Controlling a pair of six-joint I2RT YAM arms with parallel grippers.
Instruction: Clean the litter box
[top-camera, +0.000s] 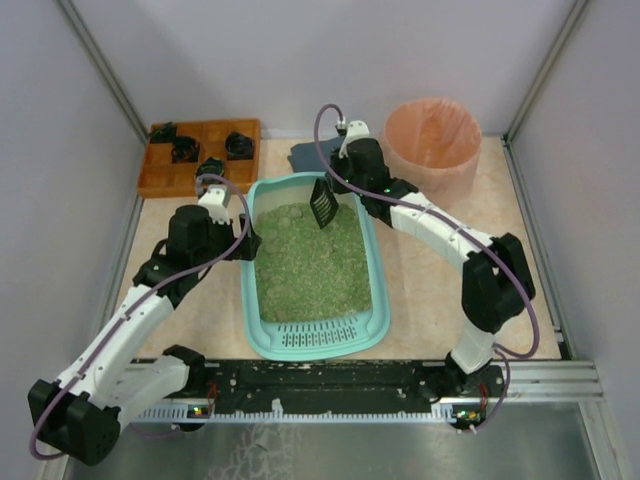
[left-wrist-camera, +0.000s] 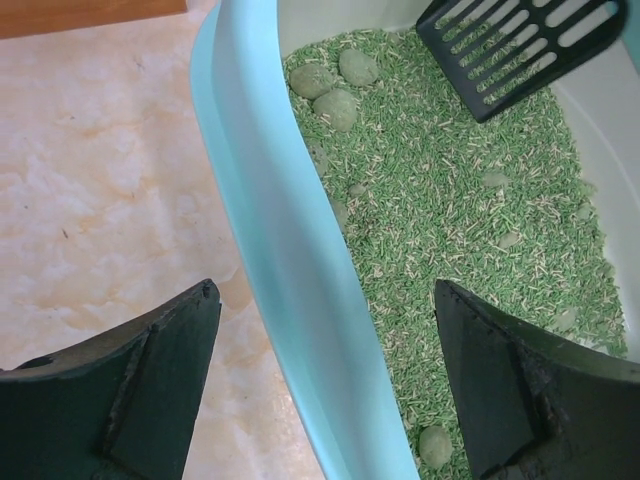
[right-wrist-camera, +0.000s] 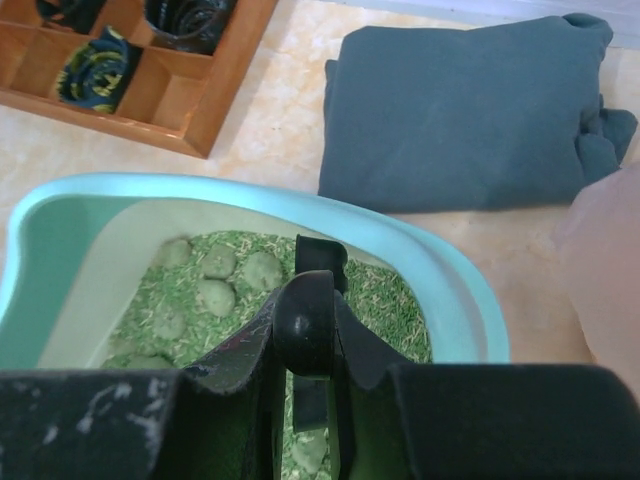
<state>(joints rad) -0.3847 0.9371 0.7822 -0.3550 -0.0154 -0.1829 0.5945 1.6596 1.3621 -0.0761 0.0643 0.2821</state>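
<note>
The light teal litter box (top-camera: 378, 262) sits mid-table, its grille at the near end, filled with green litter (top-camera: 310, 260). My left gripper (left-wrist-camera: 325, 385) is open and straddles the box's left wall (left-wrist-camera: 270, 250), one finger outside, one over the litter. My right gripper (right-wrist-camera: 305, 330) is shut on the handle of a black slotted scoop (top-camera: 323, 203), held above the litter at the far end; the scoop also shows in the left wrist view (left-wrist-camera: 520, 45). Several greenish round clumps (right-wrist-camera: 225, 275) lie in the far left corner of the litter (left-wrist-camera: 335, 85).
A round bin with a pink bag (top-camera: 432, 140) stands at the far right. A folded dark grey cloth (right-wrist-camera: 460, 110) lies behind the box. A brown wooden tray (top-camera: 195, 160) with black pieces is at the far left.
</note>
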